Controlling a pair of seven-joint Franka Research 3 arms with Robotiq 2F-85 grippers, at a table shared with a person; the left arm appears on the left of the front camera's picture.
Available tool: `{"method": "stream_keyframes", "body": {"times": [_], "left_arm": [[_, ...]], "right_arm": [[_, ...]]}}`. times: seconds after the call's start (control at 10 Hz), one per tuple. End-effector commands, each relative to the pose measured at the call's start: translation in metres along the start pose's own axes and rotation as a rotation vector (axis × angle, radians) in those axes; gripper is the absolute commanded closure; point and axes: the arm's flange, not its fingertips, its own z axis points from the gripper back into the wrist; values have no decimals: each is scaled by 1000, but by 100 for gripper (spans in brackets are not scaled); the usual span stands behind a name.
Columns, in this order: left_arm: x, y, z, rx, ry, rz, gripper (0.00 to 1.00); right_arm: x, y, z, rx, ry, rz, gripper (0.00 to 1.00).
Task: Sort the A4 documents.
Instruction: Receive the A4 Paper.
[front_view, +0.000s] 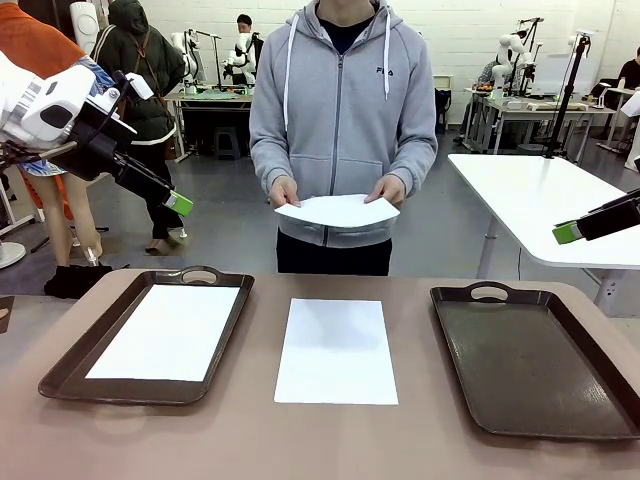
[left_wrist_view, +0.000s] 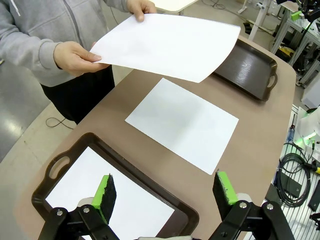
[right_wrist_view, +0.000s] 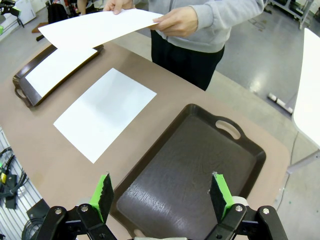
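Across the brown table (front_view: 250, 440) sat two dark handled trays: the left tray (front_view: 62, 372) carried one A4 sheet (front_view: 170, 332), while the right tray (front_view: 540, 370) showed its bare floor. Between them a second sheet (front_view: 336, 350) lay flat on the table, touching neither tray. At the far side a person (front_view: 340, 100) held a third sheet (front_view: 338, 210) up in the air by its side edges. The robot's left hand (left_wrist_view: 165, 182) hung raised on the left tray's side, fingers spread wide, gripping nothing; the right hand (right_wrist_view: 161, 182) hung just as open over the right tray.
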Motion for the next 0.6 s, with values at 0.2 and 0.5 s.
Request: {"method": "stream_keyframes", "body": {"times": [0.2,0.5], "left_arm": [[0,0,0,2,0,-2,0],[0,0,0,2,0,-2,0]], "right_arm": [[0,0,-2,10,-3,-2,0],[0,0,-2,10,-3,-2,0]]}}
